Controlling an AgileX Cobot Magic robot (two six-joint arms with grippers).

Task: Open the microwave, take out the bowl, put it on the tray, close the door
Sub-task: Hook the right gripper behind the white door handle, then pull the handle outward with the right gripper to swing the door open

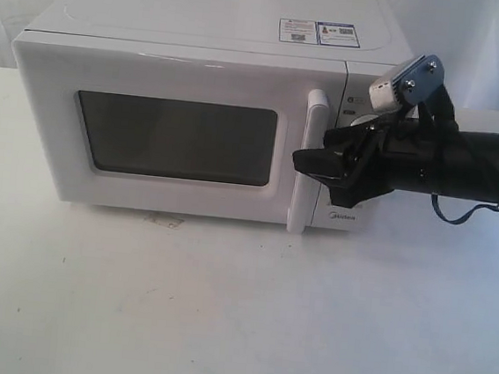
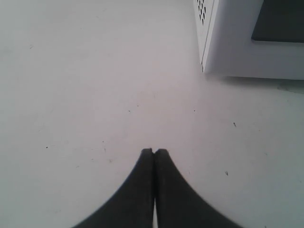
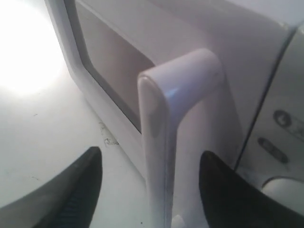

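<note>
The white microwave (image 1: 203, 23) stands at the back of the table with its door (image 1: 169, 193) shut and the dark window facing me. My right gripper (image 1: 318, 163) is open at the tall white bar handle (image 1: 309, 157). In the right wrist view the handle (image 3: 164, 142) stands between the two black fingers (image 3: 76, 190), which straddle it without touching. My left gripper (image 2: 154, 152) is shut on nothing, hovering over the bare table near the microwave's lower corner (image 2: 213, 47). The bowl is hidden and the tray is out of view.
The white table (image 1: 220, 308) stretches out in front of the microwave, with a small stain (image 1: 165, 221) under the door. The control panel (image 3: 280, 128) lies just beyond the handle. A black cable (image 1: 472, 213) hangs from the right arm.
</note>
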